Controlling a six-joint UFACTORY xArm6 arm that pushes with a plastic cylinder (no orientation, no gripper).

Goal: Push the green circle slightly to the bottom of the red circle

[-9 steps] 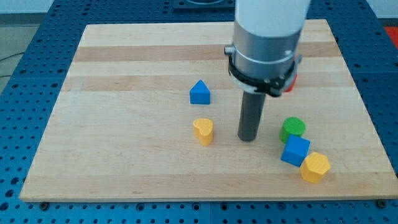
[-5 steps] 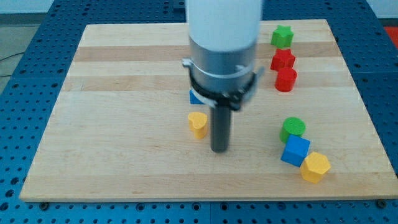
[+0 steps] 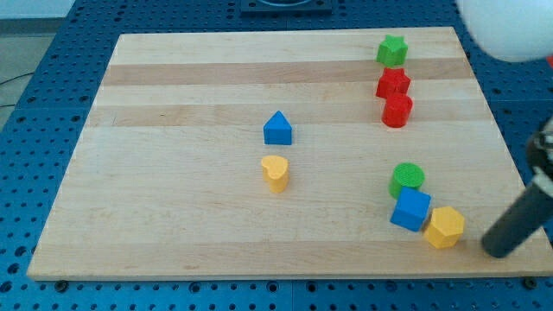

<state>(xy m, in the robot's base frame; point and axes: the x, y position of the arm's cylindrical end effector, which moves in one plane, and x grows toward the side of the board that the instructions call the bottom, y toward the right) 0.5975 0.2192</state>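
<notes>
Resting my tip on counter right of yellow hexagon | green circle below red circle, apart | no hand, bare rod

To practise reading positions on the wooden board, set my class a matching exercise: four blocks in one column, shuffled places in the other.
Blocks
1. green star block
2. blue triangle block
3. yellow hexagon block
4. green circle block

Places
A. nearest my tip
B. touching the blue cube, on its upper side
C. the view's top right
D. just above the yellow heart block

Pairs: 1-C, 2-D, 3-A, 4-B
</notes>
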